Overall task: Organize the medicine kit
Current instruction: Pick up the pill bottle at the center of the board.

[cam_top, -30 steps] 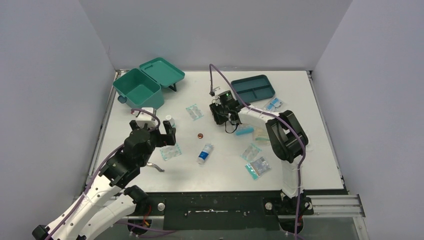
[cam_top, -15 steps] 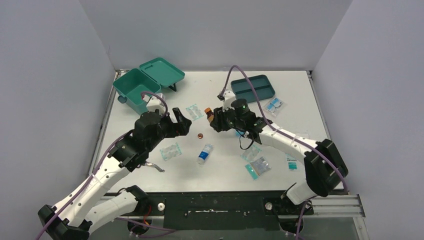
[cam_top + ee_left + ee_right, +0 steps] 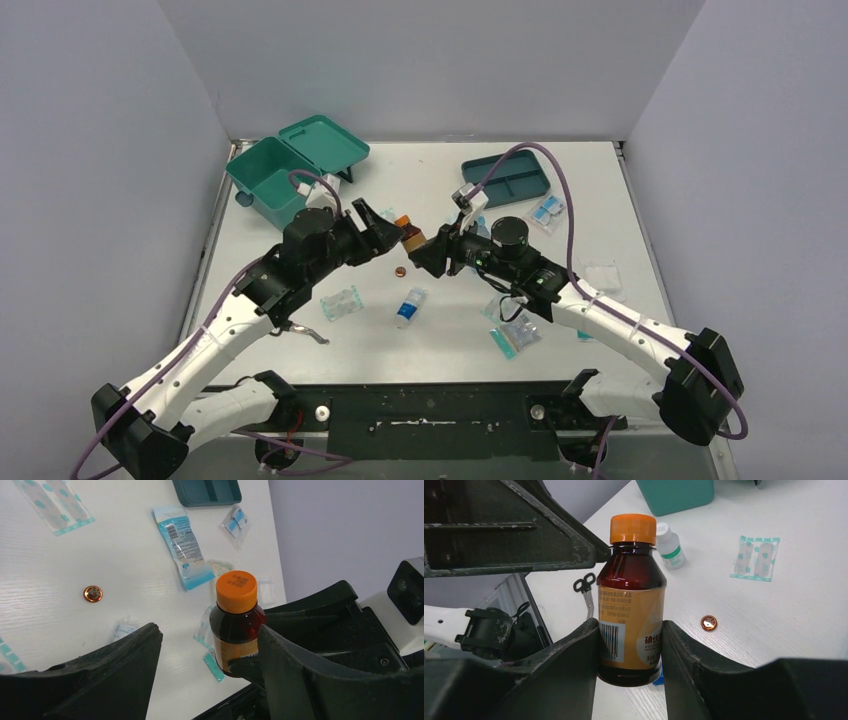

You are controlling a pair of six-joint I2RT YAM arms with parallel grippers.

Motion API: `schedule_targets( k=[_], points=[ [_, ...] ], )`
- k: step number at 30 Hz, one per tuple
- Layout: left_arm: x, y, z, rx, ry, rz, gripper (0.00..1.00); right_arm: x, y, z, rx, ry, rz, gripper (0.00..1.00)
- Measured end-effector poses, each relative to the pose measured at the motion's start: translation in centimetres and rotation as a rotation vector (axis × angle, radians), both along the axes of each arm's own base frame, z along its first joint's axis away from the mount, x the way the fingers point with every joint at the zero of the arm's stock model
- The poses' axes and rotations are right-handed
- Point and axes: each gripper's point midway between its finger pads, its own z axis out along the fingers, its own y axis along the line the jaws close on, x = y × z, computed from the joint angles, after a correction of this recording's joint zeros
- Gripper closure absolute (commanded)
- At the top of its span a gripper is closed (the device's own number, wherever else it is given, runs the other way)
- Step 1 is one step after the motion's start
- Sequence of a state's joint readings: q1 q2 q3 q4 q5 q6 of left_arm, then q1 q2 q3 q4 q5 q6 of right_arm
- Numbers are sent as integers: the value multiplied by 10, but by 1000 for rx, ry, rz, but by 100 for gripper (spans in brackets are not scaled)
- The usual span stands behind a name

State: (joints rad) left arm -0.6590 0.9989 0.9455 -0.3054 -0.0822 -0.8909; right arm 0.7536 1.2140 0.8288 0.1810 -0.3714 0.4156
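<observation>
Right now your right pincer [image 3: 630, 652] is closed partway on the belly of an amber bottle [image 3: 631, 605]. It holds the bottle upright, orange cap on top, clear of the table [image 3: 620, 200]. Your left pincer [image 3: 205, 652] faces it nose to nose with its jaws apart, one on each side of the bottle. The bottle sits close to one finger [image 3: 300, 670], with a wide gap to the other. You cannot tell whether that near finger touches the bottle, and the pincer grips nothing.

Below the two pincers a copper disc [image 3: 401, 270] lies on the table. Nearer the bases, a small blue-and-white bottle [image 3: 409, 305] lies on its side. A plaster packet [image 3: 342, 302] and scissors [image 3: 305, 333] lie under the left arm. Sachets [image 3: 515, 335] lie under the right arm. In the right wrist view, a small white bottle [image 3: 670, 545] stands beyond the held one, and a plaster strip [image 3: 754, 557] lies near it.

The table is white and faintly grained, with plain pale grey walls on three sides.

The kit [image 3: 282, 207] sits just behind and to the left of the left pincer, with its lid thrown back. That arm's cable crosses its mouth, and only teal floor shows inside. The divided tray [image 3: 505, 178] lies behind the right pincer, and its compartments show only their own floor.
</observation>
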Motion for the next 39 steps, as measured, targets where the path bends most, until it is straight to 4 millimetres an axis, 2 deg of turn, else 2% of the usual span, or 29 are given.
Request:
schedule_targets(
  k=[3,10,16,25,31,34,39],
  points=[
    [1,-11,3,-48,10,-29,32,-3,0,8,21,-9,5,69],
    [0,-29,9,-128,10,-92,34,-6,-1,3,19,8,12,69],
    [-1,-33,3,-151,21,-105,34,-9,1,3,22,13,27,69],
    [3,-28,-11,-149,49,-61,37,-16,3,-8,19,28,52,70],
    [2,-29,-21,-182,79,-47,49,-22,5,-13,20,46,69,70],
    [3,-31,-19,-199,75,-49,60,-23,6,-11,29,43,75,69],
    [4,-32,-15,-211,60,-54,84,-24,7,-11,30,41,78,68]
  ],
)
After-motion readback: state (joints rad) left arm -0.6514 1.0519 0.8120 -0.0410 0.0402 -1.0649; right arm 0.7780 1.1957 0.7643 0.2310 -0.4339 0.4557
